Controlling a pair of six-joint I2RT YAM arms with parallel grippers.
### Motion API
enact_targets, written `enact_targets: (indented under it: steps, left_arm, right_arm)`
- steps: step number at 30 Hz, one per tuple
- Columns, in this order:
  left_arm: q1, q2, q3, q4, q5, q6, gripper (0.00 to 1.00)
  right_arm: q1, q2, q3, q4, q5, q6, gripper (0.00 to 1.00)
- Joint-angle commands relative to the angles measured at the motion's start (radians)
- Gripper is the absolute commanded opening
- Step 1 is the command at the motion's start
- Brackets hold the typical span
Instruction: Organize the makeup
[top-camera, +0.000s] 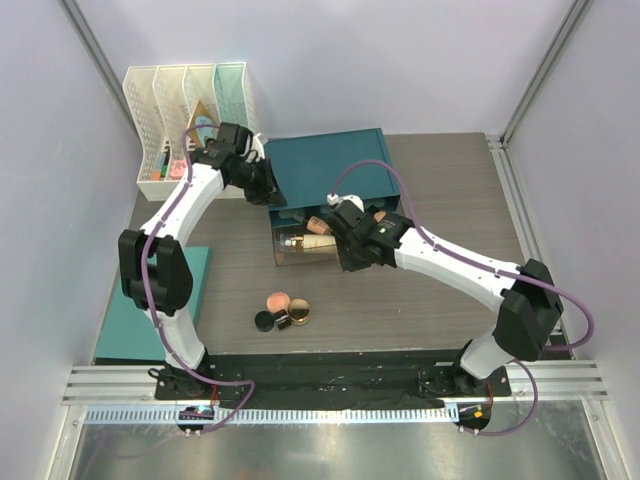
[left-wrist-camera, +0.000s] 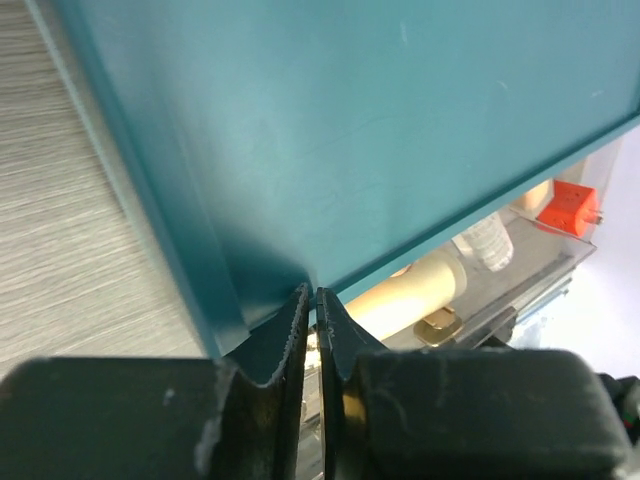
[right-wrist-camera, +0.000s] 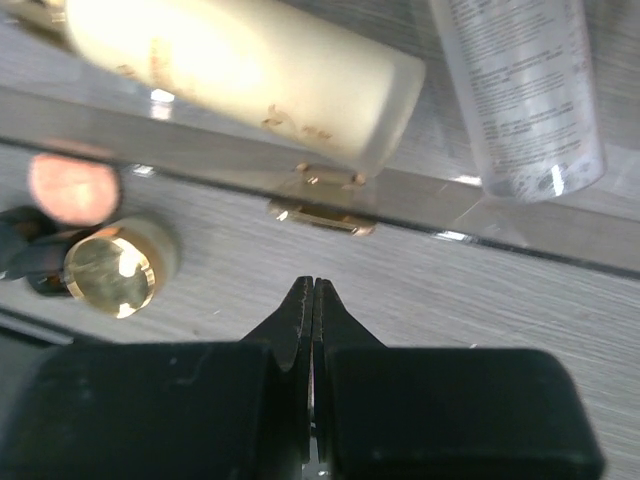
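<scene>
A clear case (top-camera: 300, 258) under a teal lid (top-camera: 330, 168) holds a beige bottle (right-wrist-camera: 240, 65), a clear bottle (right-wrist-camera: 520, 90) and a beige tube (left-wrist-camera: 415, 290). A pink blush compact (top-camera: 278, 300), a black jar (top-camera: 264, 320) and a gold-rimmed compact (top-camera: 297, 314) lie on the table in front. The last also shows in the right wrist view (right-wrist-camera: 112, 272). My left gripper (left-wrist-camera: 311, 295) is shut, its tips at the lid's left corner. My right gripper (right-wrist-camera: 313, 283) is shut and empty, just in front of the case's gold clasp (right-wrist-camera: 320, 215).
White file racks (top-camera: 190, 110) with colourful items stand at the back left. A teal tray (top-camera: 150, 310) lies at the left edge of the table. A small red cube (left-wrist-camera: 568, 205) sits inside the case. Grey walls close in both sides.
</scene>
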Motion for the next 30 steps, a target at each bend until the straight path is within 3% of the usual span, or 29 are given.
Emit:
enact_targets:
  steps: [1, 8, 16, 30]
  left_arm:
    - [0.007, 0.024, -0.039, -0.176, -0.212, 0.048, 0.10]
    - [0.007, 0.021, -0.041, -0.190, -0.230, 0.056, 0.09]
    - [0.007, 0.024, -0.039, -0.197, -0.242, 0.062, 0.10]
    - [0.005, 0.028, -0.041, -0.222, -0.264, 0.082, 0.10]
  right_arm:
    - [0.008, 0.039, 0.016, 0.022, 0.120, -0.033, 0.01]
    - [0.006, 0.088, 0.061, 0.064, 0.254, -0.049, 0.01]
    - [0.006, 0.099, 0.068, 0.234, 0.349, -0.095, 0.01]
    - [-0.041, 0.315, 0.306, 0.279, 0.471, -0.127, 0.01]
